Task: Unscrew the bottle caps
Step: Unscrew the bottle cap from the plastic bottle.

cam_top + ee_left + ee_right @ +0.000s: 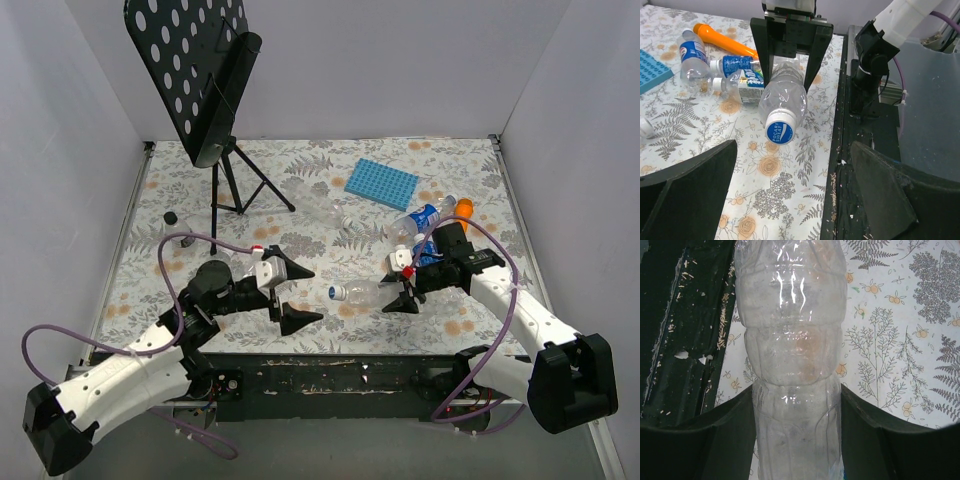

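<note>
Across the whole table, under the clear bottle (362,292): a floral tablecloth (300,170). Far behind that bottle and to its left: a black perforated music stand (190,70) on tripod legs.

Reaches in from the near-left corner with the left arm (130,370): links low along the near edge, elbow bent up well left of the bottle, wrist pointed right along the bottle's length. Holds the left gripper (315,295) spread wide with nothing between its fingers (690,190), just short of the bottle's capped end and apart from it.

Reaches in from the near-right corner with the right arm (520,310): forearm slanting leftward toward the bottle, wrist turned to set one finger on the bottle's far side and one on its near side. Clamps the right gripper (393,287) around the bottle's crinkly body, away from the neck.

Holds the bottle lying lengthwise, neck toward the left gripper; cannot tell whether raised off the cloth.

Behind the bottle: a blue ridged tray (381,183). Just behind and right of the bottle: a huddle of labelled bottles (420,222), lying down. Beyond those, farther right of the bottle: an orange stick-shaped object (462,210).

On the bottle's neck, in place: a cap (779,132), white-rimmed with a blue printed face.
</note>
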Robot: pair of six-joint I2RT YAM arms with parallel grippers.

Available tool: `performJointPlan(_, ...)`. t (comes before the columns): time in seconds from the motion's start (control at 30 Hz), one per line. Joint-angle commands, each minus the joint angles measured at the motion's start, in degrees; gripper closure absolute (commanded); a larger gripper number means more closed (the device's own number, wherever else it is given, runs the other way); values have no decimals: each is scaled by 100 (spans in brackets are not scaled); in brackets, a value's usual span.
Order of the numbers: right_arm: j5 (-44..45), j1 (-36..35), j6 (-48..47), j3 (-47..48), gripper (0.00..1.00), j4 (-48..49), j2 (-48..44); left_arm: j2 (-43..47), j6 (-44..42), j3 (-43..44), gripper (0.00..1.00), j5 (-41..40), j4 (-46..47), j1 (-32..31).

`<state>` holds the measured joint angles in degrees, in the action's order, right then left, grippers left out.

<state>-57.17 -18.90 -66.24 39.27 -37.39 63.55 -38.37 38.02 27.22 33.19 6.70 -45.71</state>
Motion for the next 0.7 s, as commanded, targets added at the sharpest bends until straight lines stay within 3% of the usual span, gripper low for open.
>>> performJointPlan(0.0, -155, -44, -65, 213, 92, -23, 8, -407, -251, 55, 4, 223, 253, 10)
performJointPlan(0.27, -84, -70, -65, 222, 92, -6, 193, -1049, -638, -15, 14, -120, 946, -25)
performJointPlan(0.67, -49, -79, -56, 266, 92, -23, 333, -1744, -497, 64, 34, 249, 1167, -60)
